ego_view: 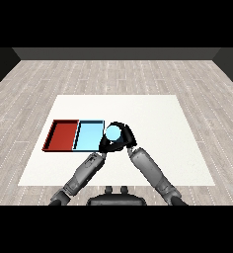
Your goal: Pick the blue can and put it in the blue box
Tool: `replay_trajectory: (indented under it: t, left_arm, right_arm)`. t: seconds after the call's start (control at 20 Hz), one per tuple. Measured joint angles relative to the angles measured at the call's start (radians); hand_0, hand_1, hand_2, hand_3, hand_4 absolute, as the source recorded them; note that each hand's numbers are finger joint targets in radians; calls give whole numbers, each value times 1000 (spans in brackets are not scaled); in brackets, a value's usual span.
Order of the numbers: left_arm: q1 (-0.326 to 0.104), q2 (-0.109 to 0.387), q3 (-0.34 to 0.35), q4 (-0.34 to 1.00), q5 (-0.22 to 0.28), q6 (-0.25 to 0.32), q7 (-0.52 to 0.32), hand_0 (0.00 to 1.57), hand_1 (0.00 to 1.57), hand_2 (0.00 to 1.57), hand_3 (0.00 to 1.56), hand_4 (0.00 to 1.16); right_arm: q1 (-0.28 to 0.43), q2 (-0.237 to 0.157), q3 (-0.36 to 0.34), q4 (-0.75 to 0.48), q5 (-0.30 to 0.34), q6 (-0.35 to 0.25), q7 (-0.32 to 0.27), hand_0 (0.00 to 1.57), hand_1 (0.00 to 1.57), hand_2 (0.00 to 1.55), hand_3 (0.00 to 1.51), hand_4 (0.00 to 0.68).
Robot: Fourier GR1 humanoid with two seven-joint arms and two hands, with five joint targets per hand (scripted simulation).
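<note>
Light blue and rigid, the blue can [112, 132] looks light to us, best taken round its smooth side. We see it just right of the blue tray [89, 136], above the bench [153, 148], the right hand [127, 137] curled round it, the left hand [104, 145] touching it, fingers unclear

My matt black hand [122, 140] curls round the smooth light blue can [112, 132], just beside the glossy light blue tray [89, 137]. Under that tray the white table [158, 123] looks faintly speckled and matt, my forearms [147, 167] smooth grey.
</note>
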Motion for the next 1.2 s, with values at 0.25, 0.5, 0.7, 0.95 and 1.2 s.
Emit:
replay_trajectory:
  t: [0.25, 0.5, 0.7, 0.95, 1.2]
  left_arm:
    - [-23, 0, -2, 13, 11, 41, -4, 1571, 1571, 1561, 1476, 1137]
    - [-23, -1, 9, 25, 0, 66, -21, 1571, 1571, 1571, 1488, 1128]
    - [-20, 0, 17, 13, -6, 75, -23, 1571, 1571, 1571, 1488, 1128]
    - [-22, 9, 14, 10, -5, 89, -44, 1571, 1571, 1571, 1490, 1132]
    - [0, 6, 33, 12, -32, 82, -49, 1571, 1571, 1571, 1492, 1131]
  right_arm:
    - [10, 0, -32, -15, -31, 21, -7, 1434, 1434, 1380, 1296, 377]
    - [21, 2, -43, -1, -69, 38, -39, 0, 0, 0, 0, 0]
    - [23, 2, -46, 4, -62, 46, -35, 0, 0, 0, 0, 0]
    - [27, -2, -47, -5, -42, 78, -28, 0, 0, 0, 0, 0]
    - [22, 0, -86, 24, -61, 86, -63, 0, 0, 0, 0, 0]
